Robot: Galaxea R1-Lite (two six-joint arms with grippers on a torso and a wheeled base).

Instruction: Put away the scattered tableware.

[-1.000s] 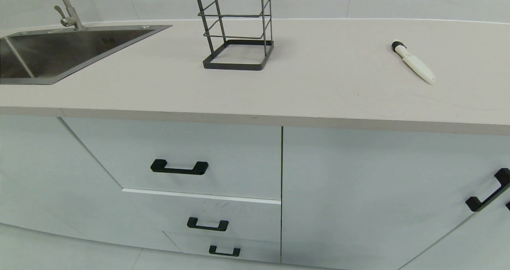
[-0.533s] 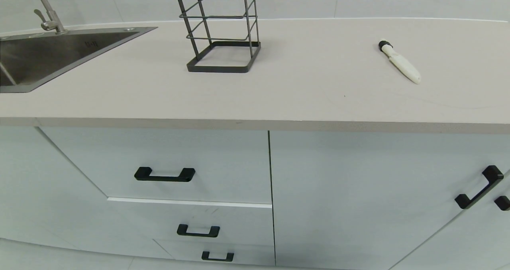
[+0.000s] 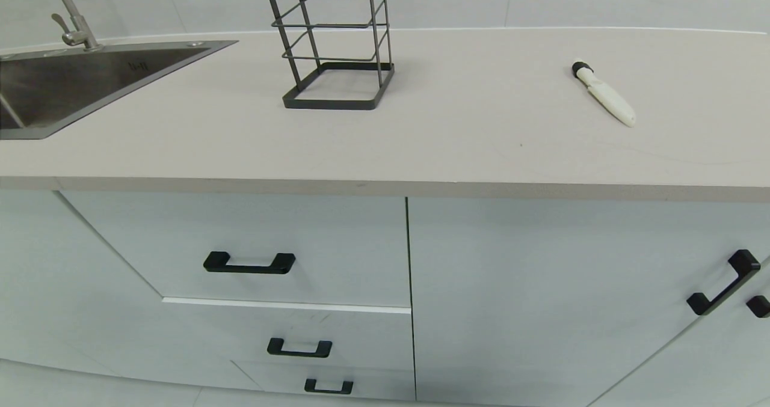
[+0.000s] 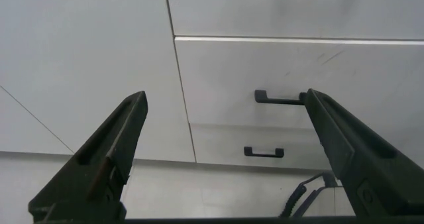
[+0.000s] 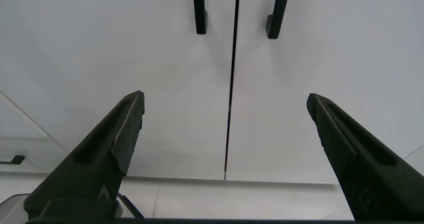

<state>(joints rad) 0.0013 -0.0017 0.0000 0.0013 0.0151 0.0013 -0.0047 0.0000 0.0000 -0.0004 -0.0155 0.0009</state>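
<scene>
A pale beige stone-look surface (image 3: pixel 481 136) is recorded above white cabinet fronts. A cream-white elongated utensil with a black cap at one end (image 3: pixel 603 94) lies flat on the far right part of the surface. Its capped end is turned toward the far left. It is well apart from the other items.

A dark grey wire rack on a rectangular base (image 3: pixel 329 104) stands upright at the far middle of the surface. A stainless steel sink (image 3: pixel 120 64) is set into the far left, with a chrome faucet (image 3: pixel 73 28) behind it.

Below the surface, three stacked white drawers are noted, each with a black bar handle (image 3: pixel 249 263).

The left pincer (image 4: pixel 225 158) is held wide open with nothing between its black fingers (image 4: pixel 99 164). It faces the drawer fronts and two of their handles.

The right pincer (image 5: pixel 225 158) is likewise spread wide and empty. It faces the seam between two white cabinet doors (image 5: pixel 132 71), each fitted with a black handle.
</scene>
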